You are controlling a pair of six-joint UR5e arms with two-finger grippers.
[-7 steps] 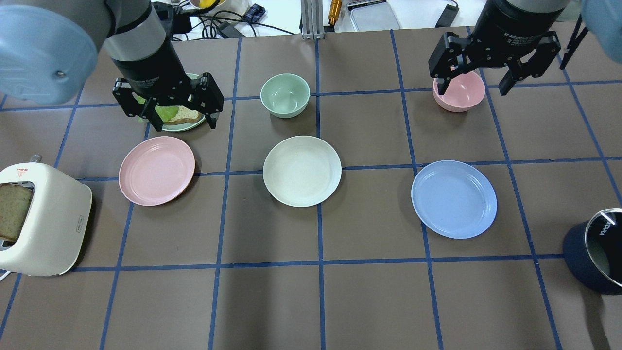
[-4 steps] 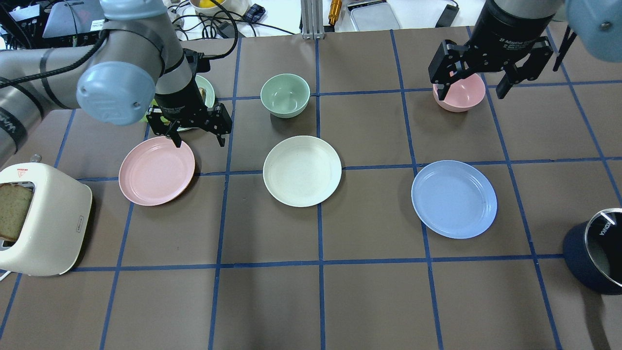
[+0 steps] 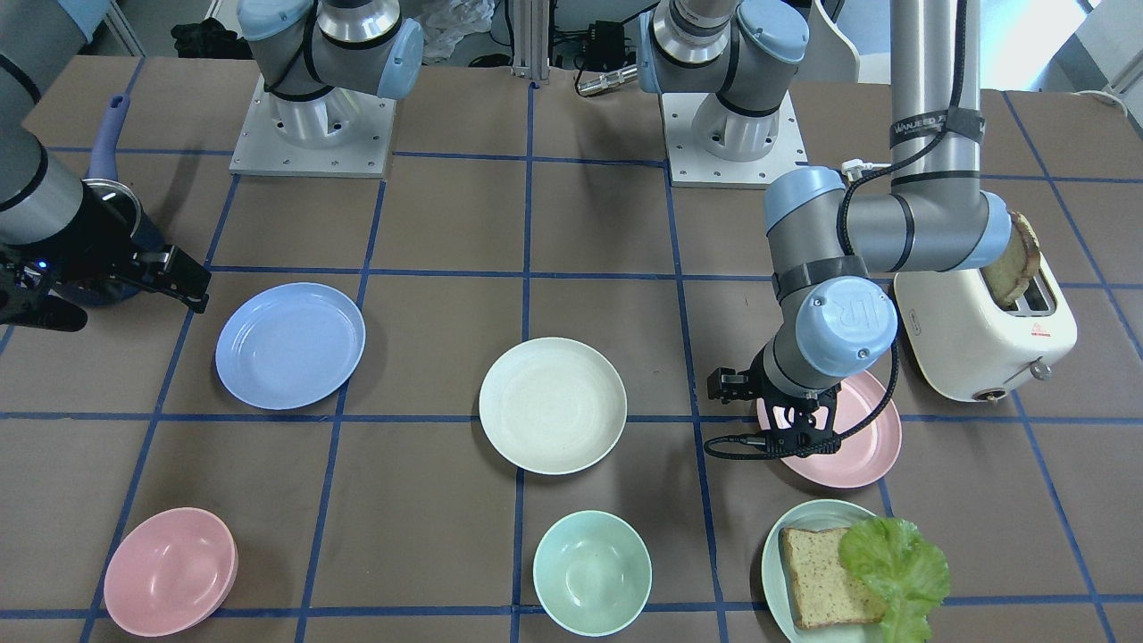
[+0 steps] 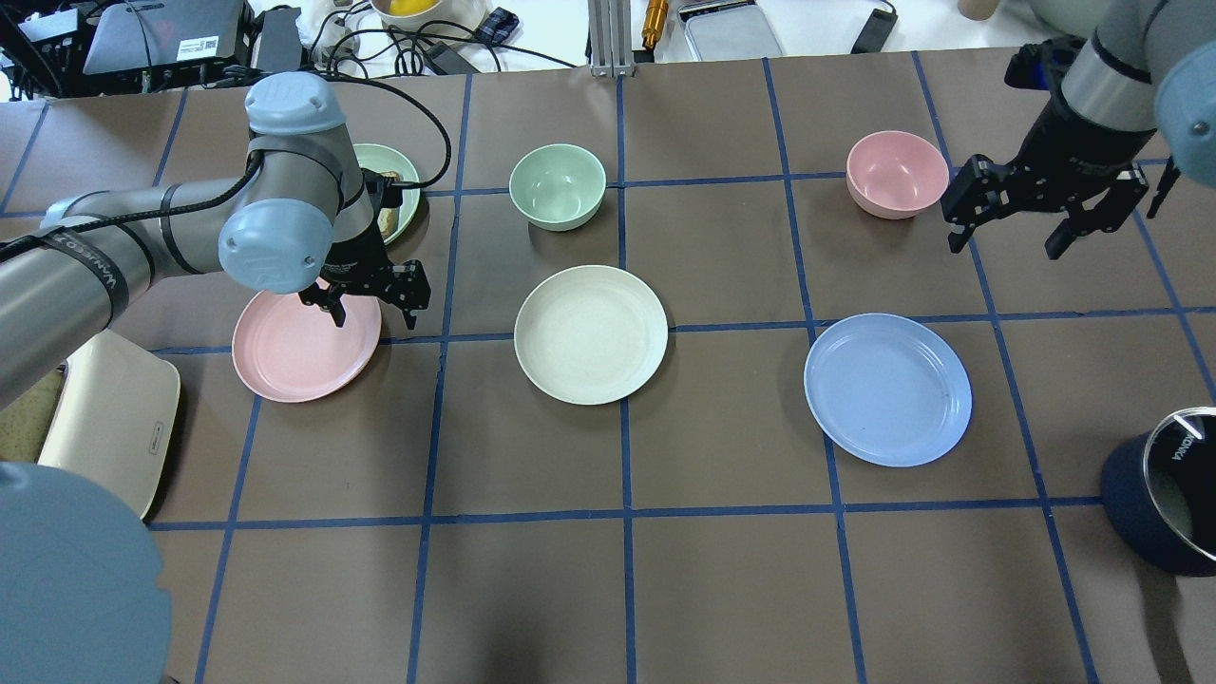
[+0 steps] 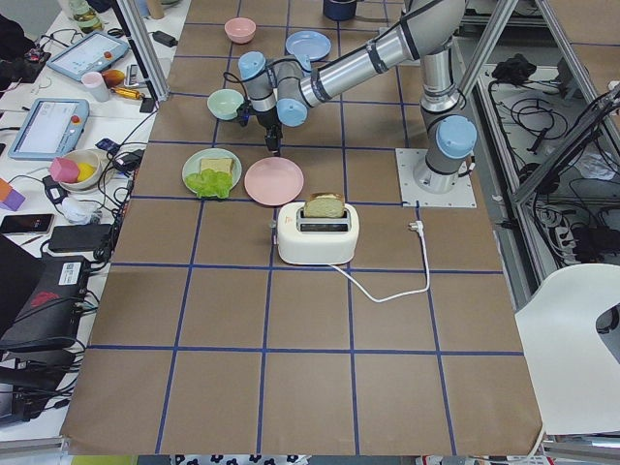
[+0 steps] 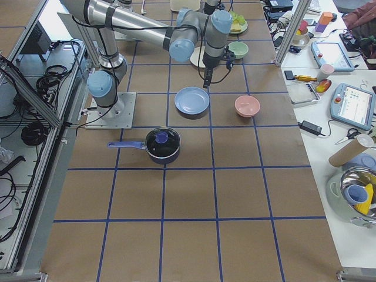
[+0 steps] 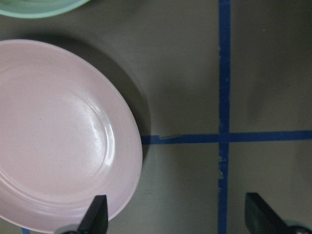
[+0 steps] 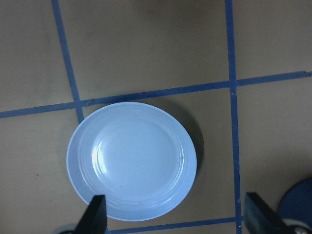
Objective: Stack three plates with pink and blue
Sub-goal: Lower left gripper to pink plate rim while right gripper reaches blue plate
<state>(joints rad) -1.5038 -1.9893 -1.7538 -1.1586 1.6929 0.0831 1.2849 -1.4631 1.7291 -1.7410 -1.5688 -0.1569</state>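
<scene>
- 0 of 3 stacked: pink plate (image 4: 294,353), cream plate (image 4: 590,334) and blue plate (image 4: 887,389) lie apart on the tabletop (image 4: 722,589).
- Left claw (image 4: 373,316) spread astride the pink plate's rim, gripping nothing.
- Right claw (image 4: 1003,247) spread, empty.

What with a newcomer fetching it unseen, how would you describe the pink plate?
Find the white toaster at the robot's left table end. The pink plate lies beside it, its rim under the left gripper. Unlike the neighbouring green plate with bread, it is empty.

Pink plate (image 4: 296,350), cream plate (image 4: 590,334) and blue plate (image 4: 887,389) lie flat, well apart, unstacked.
</scene>
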